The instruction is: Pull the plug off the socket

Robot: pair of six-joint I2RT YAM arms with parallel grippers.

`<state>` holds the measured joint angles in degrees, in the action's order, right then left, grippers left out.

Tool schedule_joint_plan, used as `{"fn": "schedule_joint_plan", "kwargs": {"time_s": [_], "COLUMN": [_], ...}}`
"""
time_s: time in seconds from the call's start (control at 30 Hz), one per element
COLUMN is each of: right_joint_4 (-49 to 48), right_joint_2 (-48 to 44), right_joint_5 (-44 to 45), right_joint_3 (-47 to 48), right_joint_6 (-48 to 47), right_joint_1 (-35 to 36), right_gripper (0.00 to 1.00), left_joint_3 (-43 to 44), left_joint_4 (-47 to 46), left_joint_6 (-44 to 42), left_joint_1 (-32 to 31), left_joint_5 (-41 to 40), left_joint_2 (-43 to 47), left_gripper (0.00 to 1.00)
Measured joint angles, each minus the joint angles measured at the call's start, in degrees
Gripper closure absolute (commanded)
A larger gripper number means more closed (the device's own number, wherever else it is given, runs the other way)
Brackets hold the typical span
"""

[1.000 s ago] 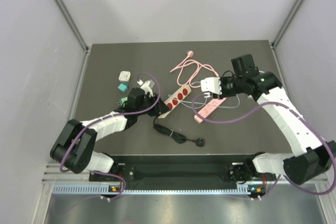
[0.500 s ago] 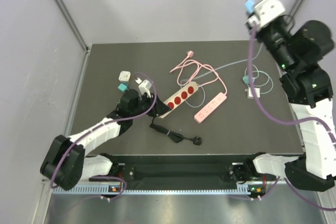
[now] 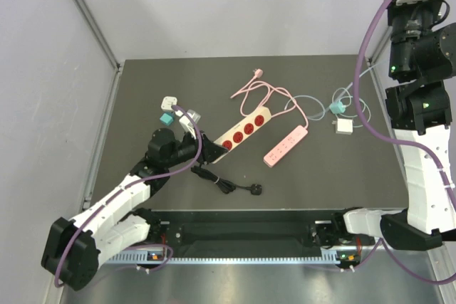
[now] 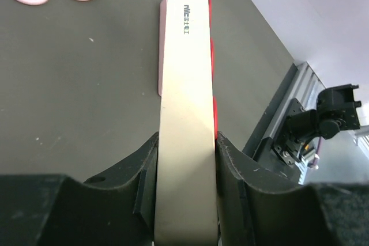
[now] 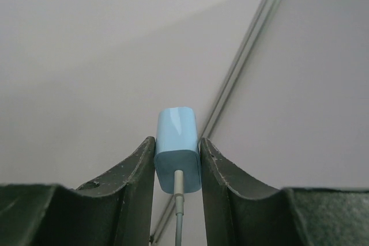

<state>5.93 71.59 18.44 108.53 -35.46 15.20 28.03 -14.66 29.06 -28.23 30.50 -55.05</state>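
Quick status for you: your R gripper point(image 5: 177, 142) is clamped on the blue plug point(image 5: 177, 162). The fingers pinch it from both sides, the plug's top pokes out just past the tips, and its cable point(image 5: 179, 200) runs back btw the fingers. On the top cam that arm is reared way up at the far right. So the plug is high in the air, well clear of the table point(image 3: 320, 176) and not in any socket.

Your L gripper point(image 4: 185, 139) is squeezed onto the near end of the beige strip point(image 4: 185, 56) w/ the red sockets. The strip sits sandwiched btw the pads and the rest runs away from the wrist cam. It lies diagonally mid-table, w/ a pink strip point(image 3: 286, 145) near it on the right.
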Motion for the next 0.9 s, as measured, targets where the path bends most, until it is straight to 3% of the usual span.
{"fn": "schedule_joint_plan", "kwargs": {"time_s": [0.3,0.47,0.57,0.7,0.8,0.9], "right_joint_4": [-0.70,-3.06,-2.69,1.66,3.39,3.43], "right_joint_2": [0.26,-2.62,-2.27,2.16,4.57,2.51], "right_joint_5": [0.11,-1.09,-3.37,-6.14,-8.31,-11.08], "right_joint_3": [2.05,-5.44,-7.63,-1.16,5.05,3.93], "right_joint_6": [1.66,2.21,3.76,7.19,8.68,9.38], "right_joint_1": [-6.10,-10.29,-16.55,-24.96,-27.28,-27.47], "right_gripper": [1.00,1.00,1.00,1.00,1.00,1.00], "left_joint_3": [-0.98,-1.14,-1.16,-1.16,-1.22,-2.08], "left_joint_4": [2.03,2.36,2.73,2.62,1.86,-1.27], "left_joint_6": [-0.24,0.63,1.05,1.22,2.10,4.35], "left_joint_1": [0.07,0.26,0.39,0.50,0.72,0.81], "left_joint_5": [-8.13,-11.13,-12.33,-12.87,-12.96,-12.83], "left_joint_2": [3.54,2.97,2.62,1.90,0.00,-2.91], "left_gripper": [1.00,1.00,1.00,1.00,1.00,1.00]}}
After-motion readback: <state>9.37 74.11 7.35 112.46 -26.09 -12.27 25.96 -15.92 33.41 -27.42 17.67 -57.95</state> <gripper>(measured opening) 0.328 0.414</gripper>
